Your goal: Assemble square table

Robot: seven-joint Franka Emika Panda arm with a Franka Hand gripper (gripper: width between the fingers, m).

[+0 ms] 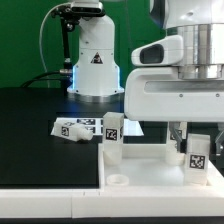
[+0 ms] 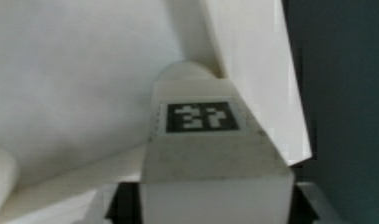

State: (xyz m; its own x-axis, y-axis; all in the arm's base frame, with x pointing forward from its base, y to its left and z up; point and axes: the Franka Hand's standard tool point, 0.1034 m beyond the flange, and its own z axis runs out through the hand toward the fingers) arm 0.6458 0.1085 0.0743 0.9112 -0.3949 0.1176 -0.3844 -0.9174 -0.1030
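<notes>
The white square table top [image 1: 150, 175] lies at the front, with a raised rim and a round corner socket [image 1: 118, 181]. One white leg [image 1: 112, 135] stands upright on its far left corner, tag facing front. My gripper [image 1: 196, 148] is closing on another tagged leg [image 1: 197, 160] that stands upright on the top's right side. In the wrist view this leg [image 2: 204, 140] fills the middle between my dark fingers [image 2: 129, 203], above the white top [image 2: 79, 80] and beside its rim [image 2: 239, 60]. Its lower end is hidden.
Another tagged white leg [image 1: 72, 128] lies on its side on the black table, left of the standing leg. The robot base [image 1: 95, 60] stands at the back. The arm's white body [image 1: 170, 95] hangs over the top's right half.
</notes>
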